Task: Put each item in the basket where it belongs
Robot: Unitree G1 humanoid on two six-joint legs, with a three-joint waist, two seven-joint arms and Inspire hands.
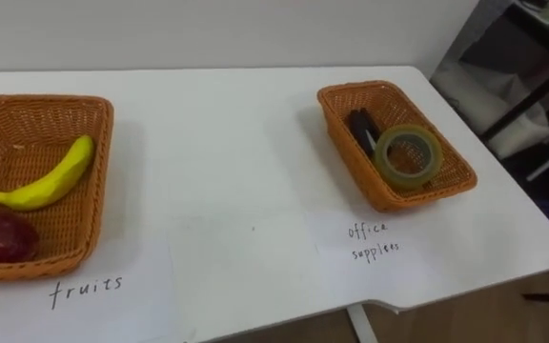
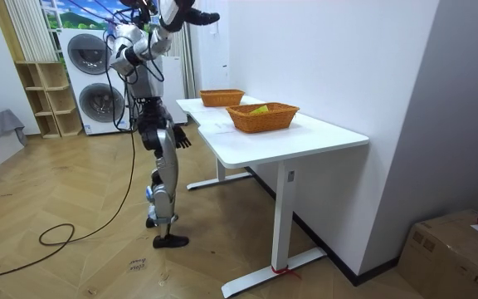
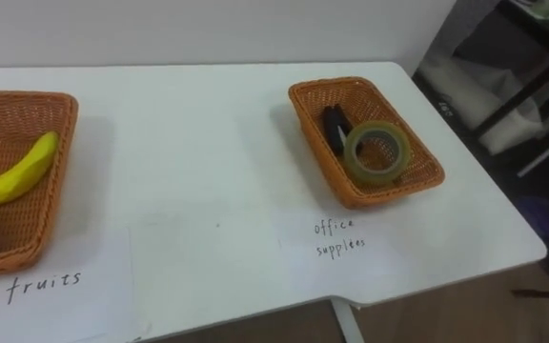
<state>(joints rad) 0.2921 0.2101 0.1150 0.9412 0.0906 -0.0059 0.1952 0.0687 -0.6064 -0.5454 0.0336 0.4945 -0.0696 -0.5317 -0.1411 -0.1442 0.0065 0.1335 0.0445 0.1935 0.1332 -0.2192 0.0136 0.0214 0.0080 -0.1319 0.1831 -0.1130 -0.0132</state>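
Beside table (image 2: 326,134) | left hand (image 2: 181,138) hangs slack, empty | right hand (image 2: 201,16) raised, unclear | banana (image 1: 48,177) basketed

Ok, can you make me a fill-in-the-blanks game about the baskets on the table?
1. The banana lies in the left basket, labelled ____.
2. The roll of tape lies in the right basket, labelled ____ supplies.
3. The dark fruit beside the banana is ____ in colour.
4. Both baskets stand on a ____ table.

Missing words: fruits; office; red; white.
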